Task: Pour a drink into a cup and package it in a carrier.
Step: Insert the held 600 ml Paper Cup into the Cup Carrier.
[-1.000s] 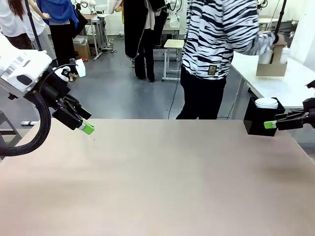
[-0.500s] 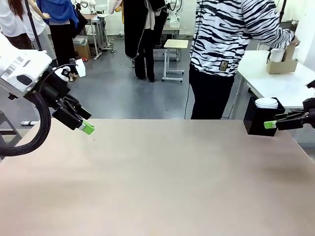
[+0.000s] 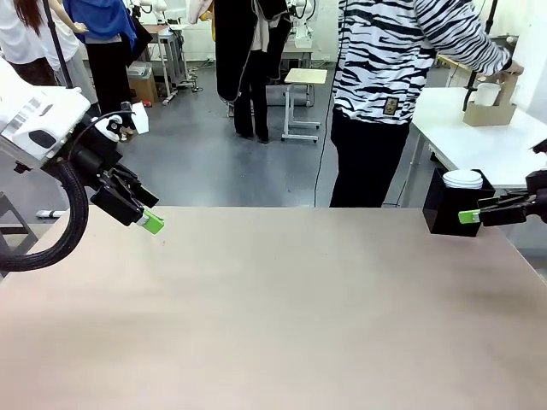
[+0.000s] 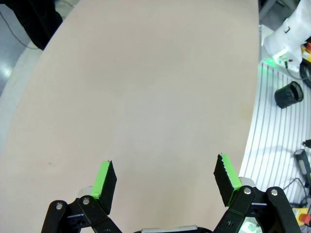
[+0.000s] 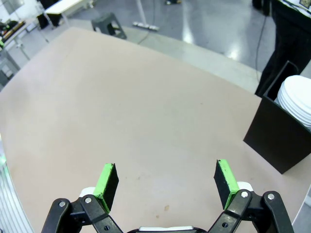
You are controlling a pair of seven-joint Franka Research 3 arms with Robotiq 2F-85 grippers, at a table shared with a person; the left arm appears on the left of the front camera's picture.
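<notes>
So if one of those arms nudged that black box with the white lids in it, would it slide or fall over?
The black box stands upright and taller than it is wide at the table's far right corner, so a push high up would probably tip it. It looks thin-walled and likely light, holding only stacked white lids; a low push might slide it on the smooth top.

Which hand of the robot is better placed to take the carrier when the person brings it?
Probably the right hand: open, at the table's right edge by the black box, the side where the person's hand holds the carrier. The left hand hovers far left.
</notes>
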